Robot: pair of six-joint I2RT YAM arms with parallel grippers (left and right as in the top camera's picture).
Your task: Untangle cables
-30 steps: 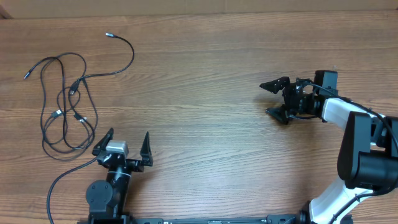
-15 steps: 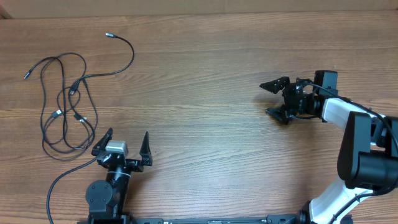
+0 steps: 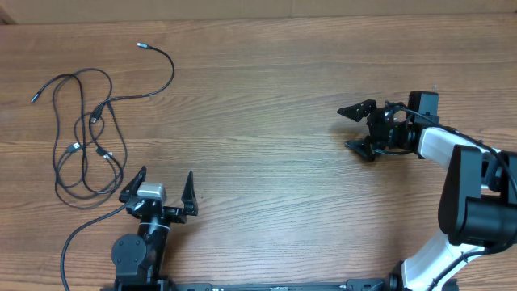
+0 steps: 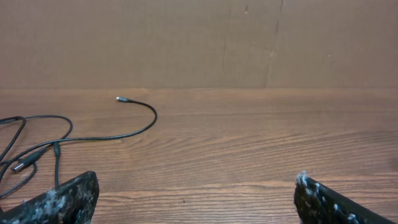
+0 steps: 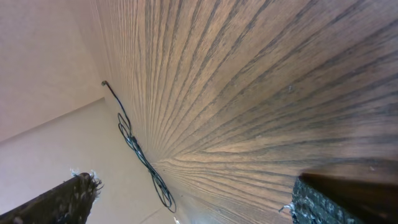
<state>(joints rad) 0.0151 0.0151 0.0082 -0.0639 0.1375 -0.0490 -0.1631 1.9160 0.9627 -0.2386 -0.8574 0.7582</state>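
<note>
Left tool (image 3: 167, 172) released | right tool (image 3: 345, 128) released | cables (image 3: 95, 115) near left tool, well apart from right

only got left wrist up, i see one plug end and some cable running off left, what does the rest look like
Observer: The cables form one loose tangle of long loops on the table's far left, ahead of the left gripper and to its left.
Operator: anything else sticking out
Observer: Yes, a second plug tip pokes out at the tangle's upper left edge.
Operator: what's over on the right side
Observer: The right gripper is there, open, jaws pointing left, far from the cables.
</note>
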